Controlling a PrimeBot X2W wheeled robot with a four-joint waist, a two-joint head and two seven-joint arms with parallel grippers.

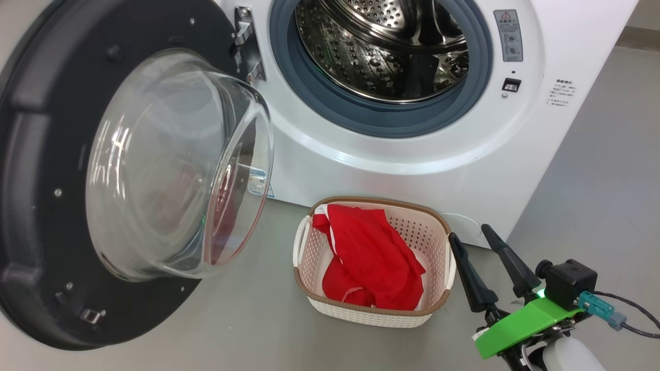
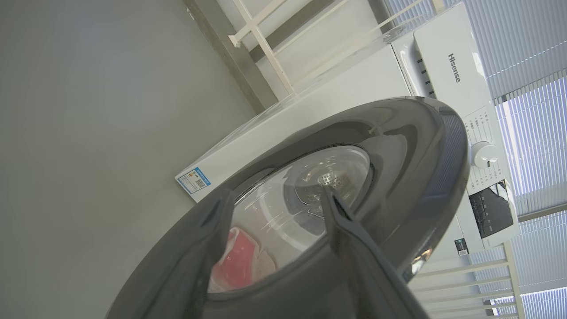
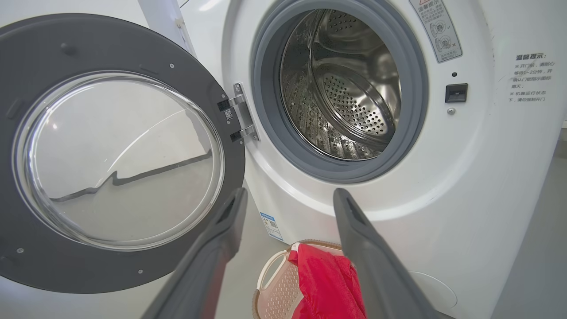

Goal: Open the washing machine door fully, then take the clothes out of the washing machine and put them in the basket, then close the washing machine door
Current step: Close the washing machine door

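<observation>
The washing machine door stands swung wide to the left, its clear glass bowl bulging toward me. The white washing machine shows a bare steel drum with no fabric in it. On the floor before it sits the cream basket holding red clothes with white trim. My right gripper is open just right of the basket, fingers pointing toward the machine; its wrist view has the gripper above basket and clothes. My left gripper is open, close against the door's glossy outer face.
Grey floor runs to the right of the machine. A blue label marks the machine's lower front corner. White rack bars and window blinds lie behind the machine. The door hinge sits at the opening's left.
</observation>
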